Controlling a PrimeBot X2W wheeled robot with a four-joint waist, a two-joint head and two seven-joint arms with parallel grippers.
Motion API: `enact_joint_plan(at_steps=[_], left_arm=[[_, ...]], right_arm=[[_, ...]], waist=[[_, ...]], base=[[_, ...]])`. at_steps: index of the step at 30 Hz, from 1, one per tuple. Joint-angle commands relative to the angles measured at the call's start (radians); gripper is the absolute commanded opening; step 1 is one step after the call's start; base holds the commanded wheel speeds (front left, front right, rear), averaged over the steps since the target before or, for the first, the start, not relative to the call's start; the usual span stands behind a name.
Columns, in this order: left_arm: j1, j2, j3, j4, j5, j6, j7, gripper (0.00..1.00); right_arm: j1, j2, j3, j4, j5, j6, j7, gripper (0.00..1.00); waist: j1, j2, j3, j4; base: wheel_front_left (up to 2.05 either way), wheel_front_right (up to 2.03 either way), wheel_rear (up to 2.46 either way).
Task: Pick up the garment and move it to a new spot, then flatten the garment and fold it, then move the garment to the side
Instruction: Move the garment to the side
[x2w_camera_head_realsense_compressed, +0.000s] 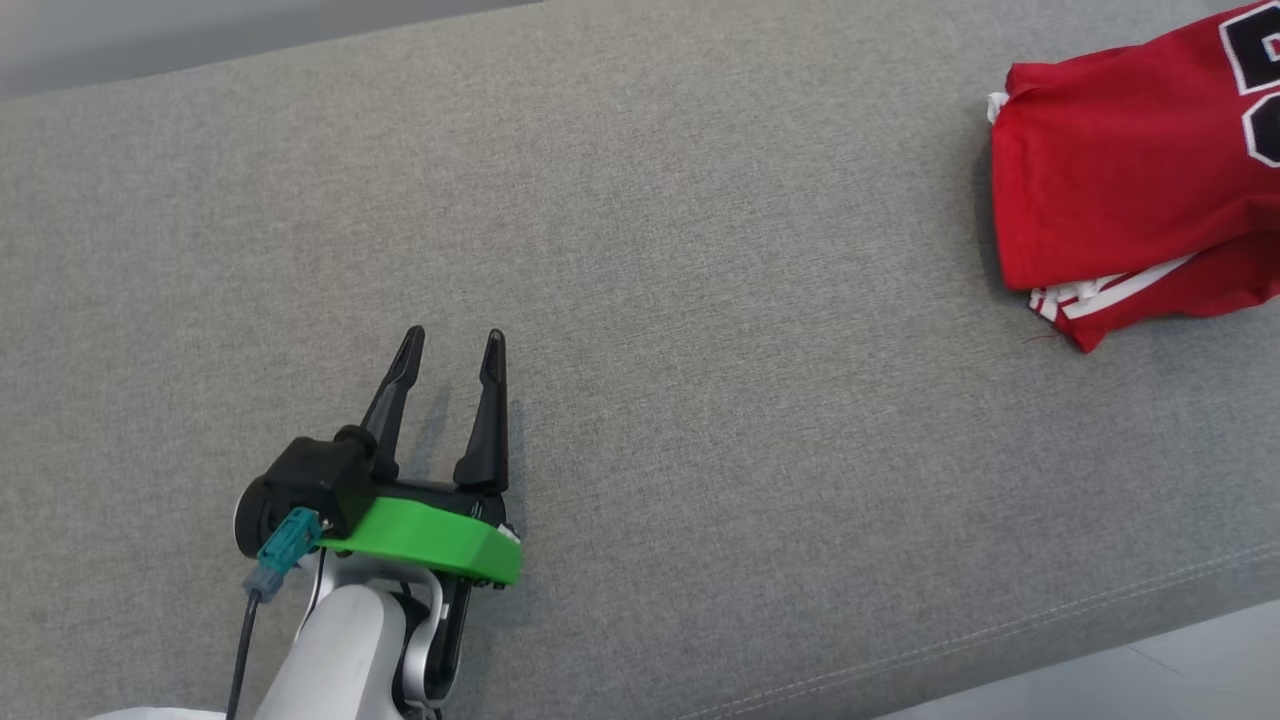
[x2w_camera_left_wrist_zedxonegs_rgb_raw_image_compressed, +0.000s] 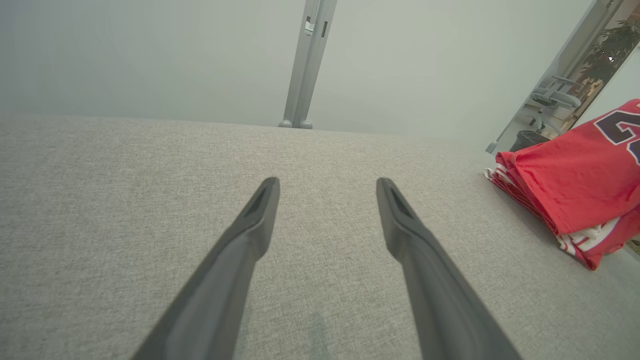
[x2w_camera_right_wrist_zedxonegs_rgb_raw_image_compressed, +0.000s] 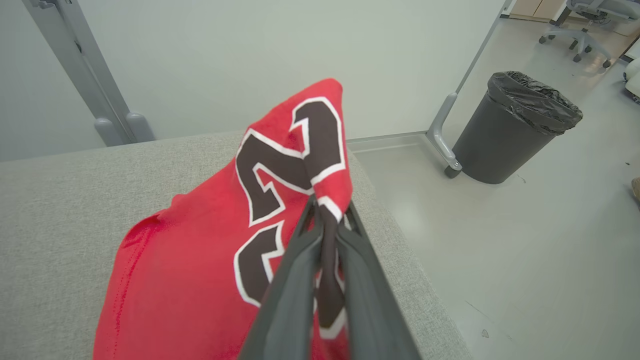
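Two pincers in view: left pincer (x2w_camera_head_realsense_compressed: 453, 340) spread wide and empty above grey fabric-covered tabletop (x2w_camera_head_realsense_compressed: 700, 300); right pincer (x2w_camera_right_wrist_zedxonegs_rgb_raw_image_compressed: 330, 210) clamped on folded red jersey with black-and-white numerals (x2w_camera_right_wrist_zedxonegs_rgb_raw_image_compressed: 190, 260), at tabletop's right end.

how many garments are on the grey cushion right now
1: a red jersey, folded in layers at the right end of the grey cushion, one edge pinched in the right gripper. It runs off the head view's edge, so more could be hidden.
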Motion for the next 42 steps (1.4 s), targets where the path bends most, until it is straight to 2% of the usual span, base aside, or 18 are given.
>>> enact_joint_plan(at_steps=[1,10,15,16,17,18,24,31,37,42], left_arm=[[-0.018,0.010,-0.002,-0.008,0.009,-0.001,0.002,1.00],[-0.056,0.039,-0.016,-0.056,0.031,0.005,0.037,1.00],[-0.067,0.048,-0.025,-0.085,0.043,0.011,0.051,1.00],[-0.067,0.050,-0.027,-0.091,0.045,0.013,0.055,1.00],[-0.069,0.051,-0.028,-0.096,0.047,0.015,0.058,1.00],[-0.070,0.055,-0.030,-0.103,0.049,0.018,0.060,1.00],[-0.069,0.059,-0.035,-0.110,0.048,0.024,0.066,1.00],[-0.066,0.064,-0.036,-0.105,0.040,0.028,0.068,1.00],[-0.060,0.059,-0.029,-0.094,0.021,0.026,0.054,1.00],[-0.058,0.050,-0.004,-0.069,-0.008,0.022,0.033,1.00]], right_arm=[[-0.015,-0.004,-0.004,0.010,-0.016,0.000,-0.014,0.00],[-0.094,-0.090,-0.043,0.166,-0.235,0.000,-0.127,0.00],[-0.131,-0.095,-0.109,0.240,-0.334,0.000,-0.154,0.00],[-0.138,-0.099,-0.125,0.253,-0.355,0.000,-0.159,0.32],[-0.145,-0.101,-0.140,0.260,-0.382,0.000,-0.172,0.73],[-0.152,-0.101,-0.176,0.273,-0.432,0.000,-0.194,1.00],[-0.165,-0.051,-0.264,0.296,-0.537,0.000,-0.235,1.00],[-0.168,0.015,-0.299,0.298,-0.581,0.000,-0.284,1.00],[-0.182,0.069,-0.269,0.287,-0.568,0.000,-0.329,1.00],[-0.176,0.107,-0.190,0.259,-0.507,0.000,-0.349,1.00]], waist=[[0.0000,-0.0001,0.035,0.026],[0.0000,-0.0001,0.134,0.084],[0.0000,-0.0001,0.171,0.103],[0.0000,-0.0001,0.177,0.106],[0.0000,-0.0001,0.182,0.107],[0.0000,-0.0001,0.189,0.109],[0.0000,-0.0001,0.188,0.098],[0.0000,-0.0001,0.168,0.075],[0.0000,-0.0001,0.120,0.056],[0.0000,-0.0001,0.055,0.044]], base=[[0.00,0.00,0.00],[0.00,0.00,0.00],[0.00,0.00,0.00],[0.00,0.00,0.00],[0.00,0.00,0.00],[0.00,0.00,0.00],[0.00,0.00,0.00],[0.00,0.00,0.00],[0.00,0.00,0.00],[0.00,0.00,0.00]])
